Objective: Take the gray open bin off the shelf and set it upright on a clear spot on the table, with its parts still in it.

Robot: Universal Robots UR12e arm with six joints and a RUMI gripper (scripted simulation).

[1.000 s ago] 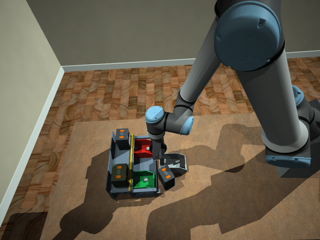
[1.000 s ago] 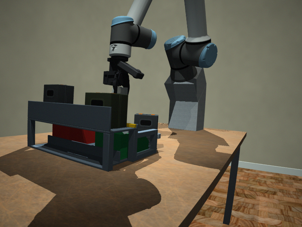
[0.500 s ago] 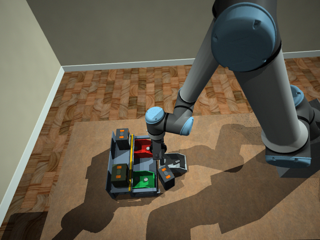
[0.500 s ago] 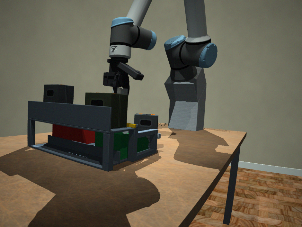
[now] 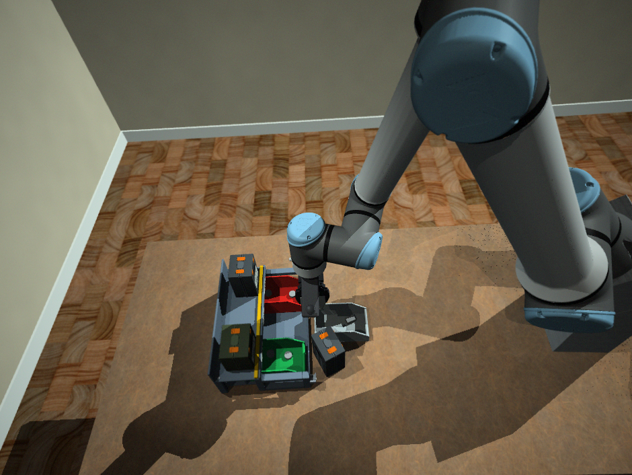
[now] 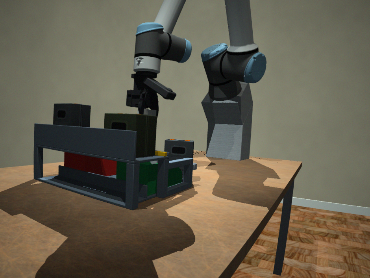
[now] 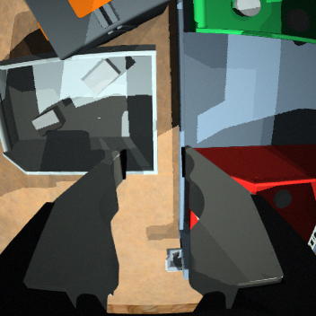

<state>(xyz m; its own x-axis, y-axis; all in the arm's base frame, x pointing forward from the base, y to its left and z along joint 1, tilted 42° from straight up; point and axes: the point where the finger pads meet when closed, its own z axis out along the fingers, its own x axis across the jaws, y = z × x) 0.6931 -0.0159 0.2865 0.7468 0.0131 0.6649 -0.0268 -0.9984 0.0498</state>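
Gray open-topped bin (image 5: 367,323) (image 7: 155,112) sits upright on the brown surface (image 5: 245,434) (image 6: 221,215) (image 7: 139,197), presumably keeping its small blocky parts (image 5: 350,320) (image 7: 100,77) inside; the black two-fingered tool (image 5: 310,305) (image 6: 145,103) (image 7: 153,150) hangs partly narrowed, gripping nothing

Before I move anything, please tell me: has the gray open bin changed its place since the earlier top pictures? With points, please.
No. In the top view, the gray open bin (image 5: 360,327) (image 7: 94,126) shows no visible shift in any direction against the shelf (image 5: 286,377) (image 6: 83,139) (image 7: 181,90).
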